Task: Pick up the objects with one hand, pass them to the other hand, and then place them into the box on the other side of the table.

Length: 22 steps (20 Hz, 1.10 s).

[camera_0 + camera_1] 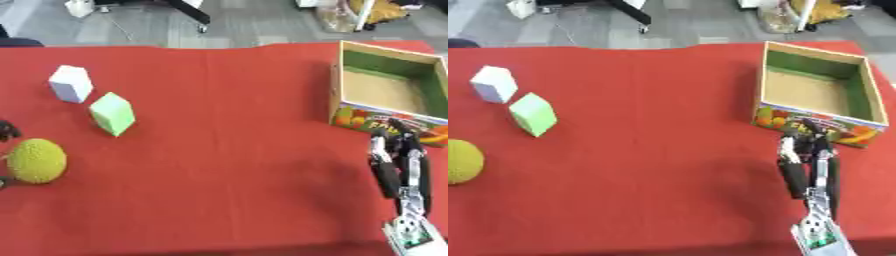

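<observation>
Low at lower right, right hand (808,165), fingers bent, near box (859,95).

The right robot hand (808,165) has slim black fingers with silver links; behind it, a white wrist block with green marks.

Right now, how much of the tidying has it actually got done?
Nothing looks done: the box on the right shows only a bare floor. In hand: nothing, though the left hand is at the yellow bumpy ball; the right hand waits open by the box. Left: the ball, the green block and the white block.
</observation>
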### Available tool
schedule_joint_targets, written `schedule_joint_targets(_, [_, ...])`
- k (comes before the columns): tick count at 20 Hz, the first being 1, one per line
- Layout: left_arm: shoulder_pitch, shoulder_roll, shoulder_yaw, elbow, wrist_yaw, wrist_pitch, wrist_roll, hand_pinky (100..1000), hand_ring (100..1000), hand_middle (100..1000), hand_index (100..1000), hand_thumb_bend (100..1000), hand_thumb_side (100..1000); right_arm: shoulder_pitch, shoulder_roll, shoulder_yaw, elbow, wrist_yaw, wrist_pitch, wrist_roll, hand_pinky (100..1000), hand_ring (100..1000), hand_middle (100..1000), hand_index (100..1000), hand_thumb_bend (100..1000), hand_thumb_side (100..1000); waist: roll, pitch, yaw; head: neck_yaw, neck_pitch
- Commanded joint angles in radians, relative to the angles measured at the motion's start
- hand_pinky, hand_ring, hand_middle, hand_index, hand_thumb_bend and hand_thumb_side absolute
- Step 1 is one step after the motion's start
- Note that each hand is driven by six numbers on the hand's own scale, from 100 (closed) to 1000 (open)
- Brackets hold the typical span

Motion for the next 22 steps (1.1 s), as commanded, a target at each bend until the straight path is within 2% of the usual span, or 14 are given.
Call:
schedule_joint_targets(1, [-0.018,0.004,0.001,0.024,0.004,0.002,0.062,787,677,689,838,422,117,-0.007,-0.017,-0.001,-0.011,-0.002,-0.002,0.001,398,485,488,864,100,727,0.006,-0.024,-0.001,0.005,0.004])
schedule_joint_targets(6, [-0.019,-0.026,-0.019,0.061,0.016,-0.01,0.079,782,659,656,808,386,130,-0.007,-0.015,0.0,-0.01,-0.004,-0.002,0.002,398,485,488,864,100,727,0.004,-0.024,-0.003,0.009,0.004])
schedule_joint_targets(7, [-0.019,-0.03,-0.02,0.064,0.019,-0.011,0.08,764,616,597,753,298,126,-0.007,-0.015,0.0,-0.01,-0.004,-0.002,0.002,398,485,488,864,100,727,0.003,-0.023,-0.003,0.009,0.004])
schedule_joint_targets(8, [-0.019,-0.035,-0.021,0.065,0.022,-0.01,0.088,756,602,577,734,265,133,-0.007,-0.015,0.001,-0.01,-0.004,-0.002,0.003,398,485,488,864,100,728,0.003,-0.023,-0.003,0.01,0.004])
schedule_joint_targets(9, [-0.017,-0.04,-0.02,0.064,0.026,-0.008,0.101,734,567,529,684,180,147,-0.006,-0.015,0.001,-0.01,-0.004,-0.002,0.003,398,485,488,863,100,728,0.003,-0.023,-0.003,0.01,0.004])
schedule_joint_targets(10, [-0.014,-0.043,-0.02,0.061,0.032,-0.006,0.119,730,562,522,674,166,149,-0.006,-0.014,0.001,-0.01,-0.004,-0.002,0.003,398,485,488,863,100,728,0.003,-0.023,-0.003,0.01,0.004])
schedule_joint_targets(11, [-0.012,-0.047,-0.019,0.055,0.038,-0.006,0.14,702,528,488,623,100,157,-0.006,-0.014,0.0,-0.01,-0.004,-0.001,0.003,398,485,488,863,100,728,0.002,-0.023,-0.003,0.01,0.004])
schedule_joint_targets(18, [0.02,-0.071,0.018,-0.059,0.131,0.005,0.298,668,480,430,539,100,190,-0.007,-0.014,-0.001,-0.012,-0.003,-0.001,0.001,398,485,488,863,100,727,0.003,-0.023,0.002,0.009,0.004])
schedule_joint_targets(21, [0.036,-0.092,0.041,-0.145,0.222,0.019,0.367,667,466,413,518,100,241,-0.008,-0.014,0.0,-0.013,-0.003,-0.001,0.002,398,485,488,863,100,727,0.002,-0.022,0.005,0.007,0.004])
schedule_joint_targets(22, [0.039,-0.1,0.046,-0.169,0.255,0.023,0.385,672,458,401,504,100,282,-0.008,-0.015,0.0,-0.014,-0.003,-0.001,0.003,398,485,488,862,100,725,0.001,-0.023,0.006,0.006,0.004])
